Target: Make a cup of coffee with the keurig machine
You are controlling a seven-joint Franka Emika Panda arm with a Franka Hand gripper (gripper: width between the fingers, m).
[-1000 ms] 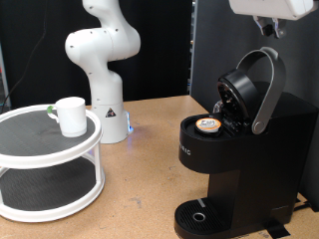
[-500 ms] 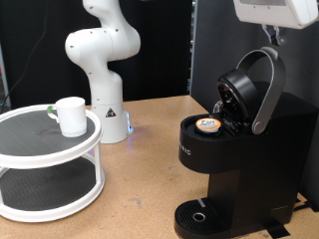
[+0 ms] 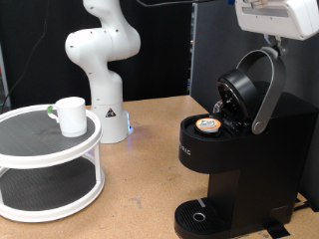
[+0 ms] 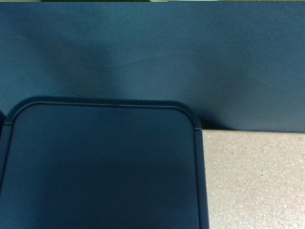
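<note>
1. Standing at the exterior view's right on the tan surface (image 3: 150, 149), the keurig machine (image 3: 239, 149) has its lid raised; a small pod (image 3: 208, 125) with an orange and white top sits in the open chamber.
2. The cup (image 3: 72, 116), white, rests upright on the top tier of a round white two-tier stand (image 3: 50, 164), at the exterior view's left; contents not visible.
3. The claw (image 3: 273, 25) hangs above the lid handle, touching nothing; cannot tell whether fingers are apart.

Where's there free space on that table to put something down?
Bare wood lies between the white two-tier stand and the keurig machine, in front of the arm's base. The stand's top tier holds the cup; the machine's side is crowded.
</note>
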